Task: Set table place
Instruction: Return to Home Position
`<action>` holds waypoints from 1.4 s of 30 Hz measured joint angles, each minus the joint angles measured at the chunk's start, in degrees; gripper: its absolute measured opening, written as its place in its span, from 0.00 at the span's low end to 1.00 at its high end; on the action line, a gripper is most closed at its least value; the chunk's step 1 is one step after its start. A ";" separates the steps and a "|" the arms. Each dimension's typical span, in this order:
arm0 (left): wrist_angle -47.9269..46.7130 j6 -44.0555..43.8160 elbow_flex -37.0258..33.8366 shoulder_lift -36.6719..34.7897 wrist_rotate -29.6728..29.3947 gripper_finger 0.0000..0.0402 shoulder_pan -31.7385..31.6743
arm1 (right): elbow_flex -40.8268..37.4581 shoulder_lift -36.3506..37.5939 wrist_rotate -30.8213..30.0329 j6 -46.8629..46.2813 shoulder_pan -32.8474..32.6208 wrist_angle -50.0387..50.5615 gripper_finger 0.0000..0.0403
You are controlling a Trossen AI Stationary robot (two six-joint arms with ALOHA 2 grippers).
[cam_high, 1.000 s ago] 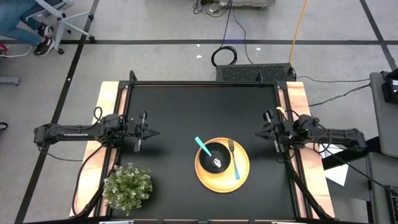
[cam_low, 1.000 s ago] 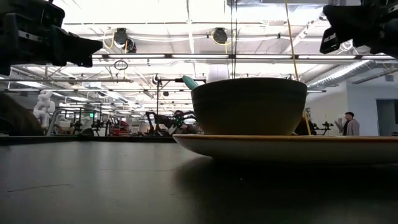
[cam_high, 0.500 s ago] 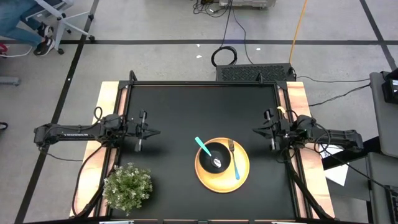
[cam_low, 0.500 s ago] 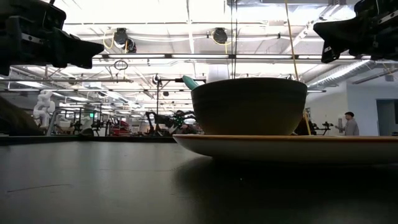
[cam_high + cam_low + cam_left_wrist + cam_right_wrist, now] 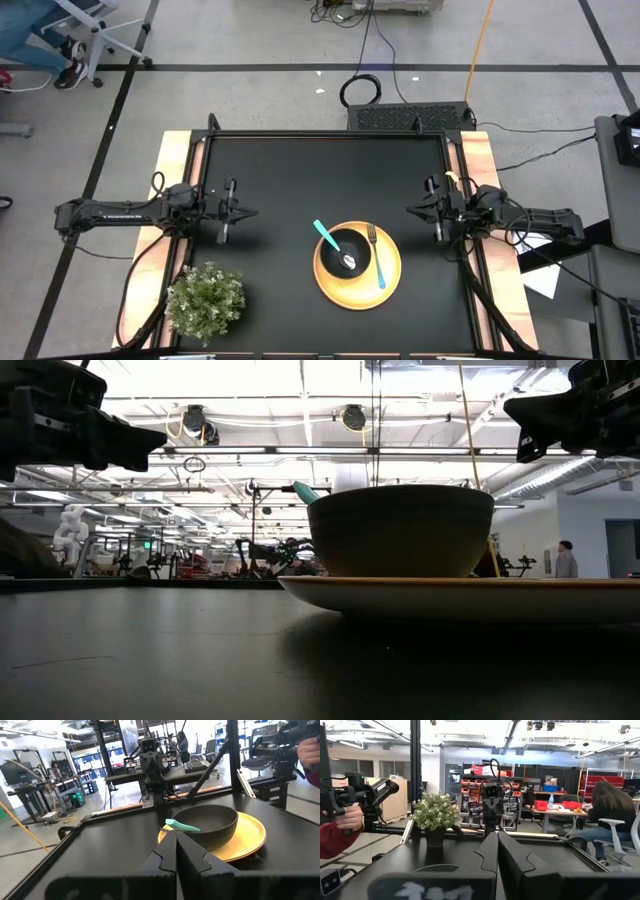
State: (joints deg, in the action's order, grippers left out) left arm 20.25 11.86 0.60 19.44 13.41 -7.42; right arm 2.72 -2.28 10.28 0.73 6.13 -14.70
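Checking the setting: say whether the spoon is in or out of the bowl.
In. The spoon lies in the bowl, teal handle sticking over the rim.

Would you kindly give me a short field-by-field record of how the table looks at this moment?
table: black top, wooden strips on two sides
plate: yellow, on the table
bowl: black, on the plate
spoon: head in the bowl, teal handle over its rim
fork: on the plate, right of the bowl
plant: apart from the plate, on the left arm's side
left arm: at the left edge, jaws shut, empty
right arm: at the right edge, jaws shut, empty
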 joint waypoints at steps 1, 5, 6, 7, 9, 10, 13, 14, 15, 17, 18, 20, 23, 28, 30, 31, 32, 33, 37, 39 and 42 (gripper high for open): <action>-0.05 -0.05 0.00 0.00 0.00 0.01 0.00 | 0.00 0.00 0.04 0.00 0.00 0.00 0.00; -0.02 -0.68 0.00 0.00 0.00 0.01 0.00 | 0.00 0.00 0.22 -0.39 0.00 0.00 0.00; -0.01 -0.80 0.00 -0.01 0.00 0.01 0.00 | 0.00 0.00 0.22 -0.48 0.00 0.00 0.00; -0.01 -0.81 0.01 -0.01 -0.01 0.02 0.00 | 0.00 0.00 0.22 -0.48 0.00 0.00 0.00; 0.00 -0.81 0.02 0.00 0.00 0.05 0.00 | 0.00 0.00 0.22 -0.48 0.00 0.00 0.00; 0.02 -0.81 0.00 0.00 0.00 0.05 0.00 | 0.00 0.00 0.24 -0.48 0.00 0.00 0.00; 0.02 -0.81 0.00 0.00 -0.02 0.07 0.00 | 0.00 0.00 0.24 -0.50 0.00 0.00 0.00; 0.04 -0.81 0.00 0.00 -0.02 0.08 0.00 | 0.00 0.00 0.24 -0.50 0.00 0.00 0.00; 0.05 -0.81 0.00 -0.01 -0.02 0.08 0.00 | 0.00 0.00 0.24 -0.50 0.00 0.00 0.00; 0.05 -0.81 0.00 0.00 0.00 0.08 0.00 | 0.00 0.00 0.24 -0.51 0.00 0.00 0.00; 0.05 -0.81 0.00 0.00 -0.02 0.08 0.00 | 0.00 0.00 0.26 -0.65 0.00 0.00 0.00; 0.07 -0.81 0.00 -0.02 -0.02 0.08 0.00 | 0.00 0.00 0.26 -1.39 0.00 -0.02 0.00; 0.10 -0.80 0.00 -0.01 -0.02 0.08 0.00 | 0.00 -0.02 0.26 -1.77 0.00 -0.20 0.00; 0.31 -0.79 0.01 0.00 -0.02 0.08 0.00 | 0.00 -0.02 0.26 -1.77 0.00 -0.28 0.00; 0.31 -0.79 0.01 -0.01 -0.02 0.08 0.00 | 0.00 -0.02 0.26 -1.77 0.00 -0.28 0.00; 0.31 -0.79 0.00 0.00 -0.02 0.08 0.00 | 0.00 -0.02 0.26 -1.77 0.00 -0.26 0.00; 0.31 -0.78 0.00 -0.01 -0.02 0.08 0.00 | 0.00 -0.02 0.26 -1.77 0.00 -0.27 0.00; 0.33 -0.67 0.00 0.00 -0.02 0.08 0.00 | 0.00 -0.02 0.26 -1.77 0.00 -0.28 0.00; 0.31 -0.13 0.01 0.00 -0.04 0.08 0.00 | 0.00 -0.02 0.26 -1.77 0.00 -0.28 0.00; 0.31 -0.13 0.00 -0.02 -0.04 0.08 0.00 | 0.00 -0.02 0.26 -1.77 0.00 -0.28 0.00; 0.30 -0.19 0.00 -0.01 -0.04 0.08 0.00 | 0.00 -0.02 0.26 -1.79 0.00 -0.47 0.00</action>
State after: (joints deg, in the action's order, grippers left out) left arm 20.55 11.67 0.60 19.43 13.37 -7.42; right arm 2.72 -2.31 10.55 -1.05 6.13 -15.17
